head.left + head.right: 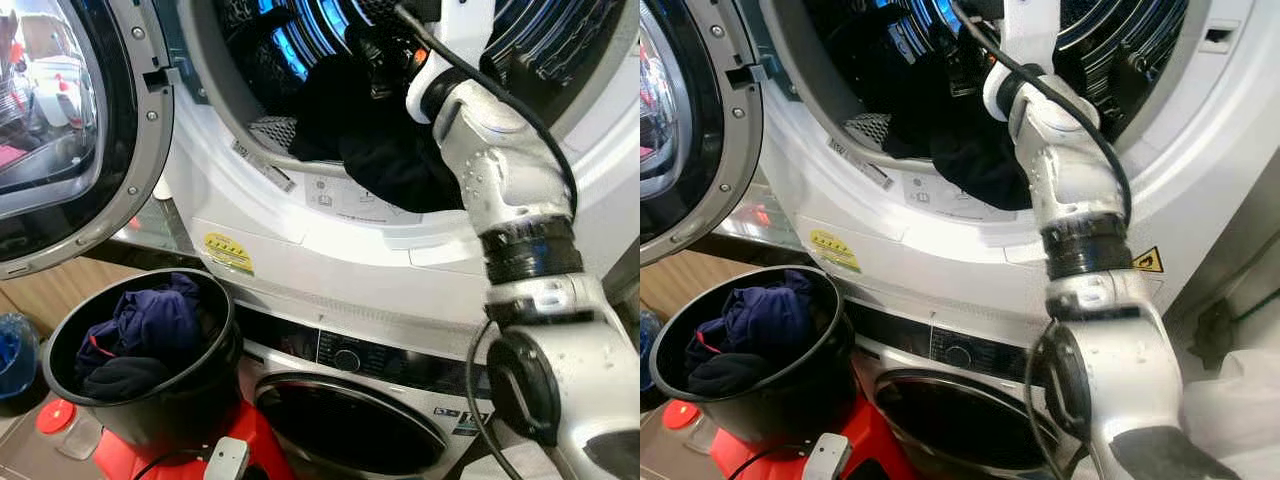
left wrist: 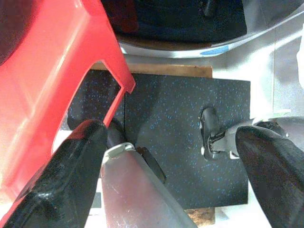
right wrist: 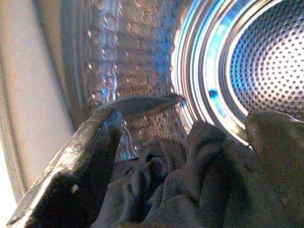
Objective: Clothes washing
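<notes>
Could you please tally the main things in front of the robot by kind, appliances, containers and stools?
Front-loading white appliances: 2, the upper machine with open drum and the lower machine with dark round door
Round black plastic buckets: 1, holding dark blue clothes
Red plastic stools: 1
Total: 4

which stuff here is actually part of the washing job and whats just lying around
Part of the job:
- upper drum, door open
- dark clothes spilling over the drum's lip
- right pincer, open, inside the drum over the clothes
- black bucket holding navy clothes
- lower machine, door shut

Just lying about:
- red stool under the bucket
- blue object on the floor
- left pincer, idle, pointing at the floor
</notes>
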You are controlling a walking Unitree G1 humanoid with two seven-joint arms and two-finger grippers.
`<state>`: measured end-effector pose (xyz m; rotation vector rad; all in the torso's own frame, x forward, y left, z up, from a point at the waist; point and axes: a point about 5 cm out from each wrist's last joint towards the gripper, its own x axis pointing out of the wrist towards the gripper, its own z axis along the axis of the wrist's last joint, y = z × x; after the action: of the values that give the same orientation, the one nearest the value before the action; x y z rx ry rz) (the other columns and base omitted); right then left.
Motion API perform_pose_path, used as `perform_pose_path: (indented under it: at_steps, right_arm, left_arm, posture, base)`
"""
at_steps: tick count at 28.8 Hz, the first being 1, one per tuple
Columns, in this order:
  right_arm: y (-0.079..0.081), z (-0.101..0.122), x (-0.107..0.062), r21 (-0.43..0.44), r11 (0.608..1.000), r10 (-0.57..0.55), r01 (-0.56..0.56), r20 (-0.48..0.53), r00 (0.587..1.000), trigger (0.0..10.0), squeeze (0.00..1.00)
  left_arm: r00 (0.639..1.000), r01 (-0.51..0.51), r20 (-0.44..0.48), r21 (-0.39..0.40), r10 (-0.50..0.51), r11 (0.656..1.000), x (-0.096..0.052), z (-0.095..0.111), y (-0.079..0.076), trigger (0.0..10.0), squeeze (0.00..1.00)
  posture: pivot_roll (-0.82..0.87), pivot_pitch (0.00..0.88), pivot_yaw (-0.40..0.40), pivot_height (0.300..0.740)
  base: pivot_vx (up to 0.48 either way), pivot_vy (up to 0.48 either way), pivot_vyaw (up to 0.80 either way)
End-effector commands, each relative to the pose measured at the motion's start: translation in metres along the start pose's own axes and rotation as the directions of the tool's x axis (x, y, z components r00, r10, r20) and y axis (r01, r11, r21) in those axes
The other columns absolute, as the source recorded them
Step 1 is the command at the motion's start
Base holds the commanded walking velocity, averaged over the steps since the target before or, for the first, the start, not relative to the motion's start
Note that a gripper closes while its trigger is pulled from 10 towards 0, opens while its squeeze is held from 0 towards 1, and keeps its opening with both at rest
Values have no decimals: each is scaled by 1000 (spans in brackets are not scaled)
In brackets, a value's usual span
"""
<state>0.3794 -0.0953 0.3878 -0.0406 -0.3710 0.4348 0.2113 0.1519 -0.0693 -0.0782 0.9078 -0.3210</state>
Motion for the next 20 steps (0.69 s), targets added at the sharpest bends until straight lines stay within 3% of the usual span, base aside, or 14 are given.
perform_pose_path:
  at_steps: [1,4,6,9,11,12,13,14,16,19,20]
  right_arm:
    - [1,14,-10,19,999,32,-33,56,998,10000,0]
    - [14,33,-38,74,978,173,-195,230,958,10000,0]
    - [26,38,-56,119,941,272,-316,285,919,10000,0]
    - [40,39,-76,96,885,406,-456,319,856,10000,0]
    - [41,39,-79,90,877,423,-472,321,848,10000,0]
    - [46,37,-92,72,845,479,-530,342,809,10000,0]
    - [46,37,-92,72,845,479,-530,342,809,10000,0]
    - [50,34,-104,51,817,522,-574,354,776,10000,0]
    - [56,15,-131,47,740,632,-671,292,718,10000,0]
    - [60,-15,-152,55,685,713,-726,153,684,10000,0]
    - [60,-15,-152,55,685,713,-726,153,684,10000,0]
  left_arm:
    - [1000,-11,-16,-15,11,1000,-1,-4,1,10000,0]
    - [1000,-11,-13,-27,11,1000,0,-4,1,10000,0]
    - [1000,-6,-13,-22,5,1000,0,-3,0,10000,0]
    - [1000,-4,-14,-19,4,1000,0,-3,0,10000,0]
    - [1000,-4,-14,-19,4,1000,0,-3,0,10000,0]
    - [1000,-4,-14,-20,3,1000,0,-2,-1,10000,0]
    - [1000,-4,-14,-20,3,1000,0,-2,-1,10000,0]
    - [1000,-3,-13,-21,3,1000,0,-2,-1,10000,0]
    - [1000,-2,-13,-22,2,1000,1,-2,-1,10000,0]
    - [1000,-3,-13,-23,3,1000,0,-2,-1,10000,0]
    - [1000,-3,-13,-23,3,1000,0,-2,-1,10000,0]
  posture:
    - [-151,44,65,740]
    - [-160,44,67,740]
    - [-164,45,69,740]
    - [-166,44,70,740]
    - [-166,44,70,740]
    - [-169,43,68,740]
    - [-169,43,68,740]
    - [-168,44,68,740]
    - [-166,41,64,740]
    - [-163,40,62,740]
    - [-163,40,62,740]
  base:
    - [0,0,0]
    - [0,0,0]
    - [0,0,0]
    - [0,0,0]
    - [0,0,0]
    - [0,0,0]
    - [0,0,0]
    - [0,0,0]
    - [0,0,0]
    - [0,0,0]
    - [0,0,0]
